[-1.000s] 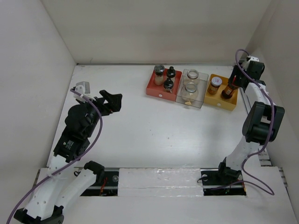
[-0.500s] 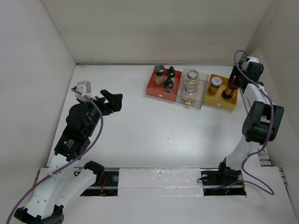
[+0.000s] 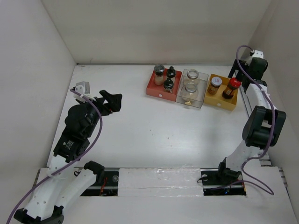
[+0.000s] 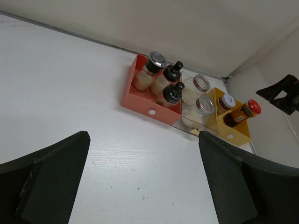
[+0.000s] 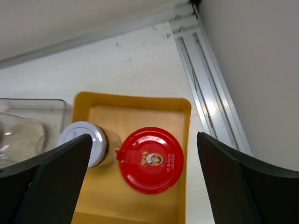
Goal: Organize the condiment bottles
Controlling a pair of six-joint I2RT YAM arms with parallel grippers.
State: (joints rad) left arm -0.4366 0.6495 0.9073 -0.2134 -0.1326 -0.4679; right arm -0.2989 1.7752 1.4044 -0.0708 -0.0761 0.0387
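Note:
The red-capped brown bottle stands upright in the yellow tray, beside the silver-lidded labelled jar. My right gripper is open and empty above the red cap, fingers clear of it on both sides. The silver lid sits left of the cap. Two squat clear glass jars stand in the clear tray. The grey-lidded shaker and two black-capped shakers stand in the red tray. My left gripper is open and empty, far left.
The three trays stand side by side at the back right. White walls enclose the table; the right wall and a metal rail lie close beside the yellow tray. My left gripper hovers over bare white table.
My right gripper has let go of the red-capped bottle and drawn up and back toward the far right corner, so the red cap now shows. The left arm has barely moved.

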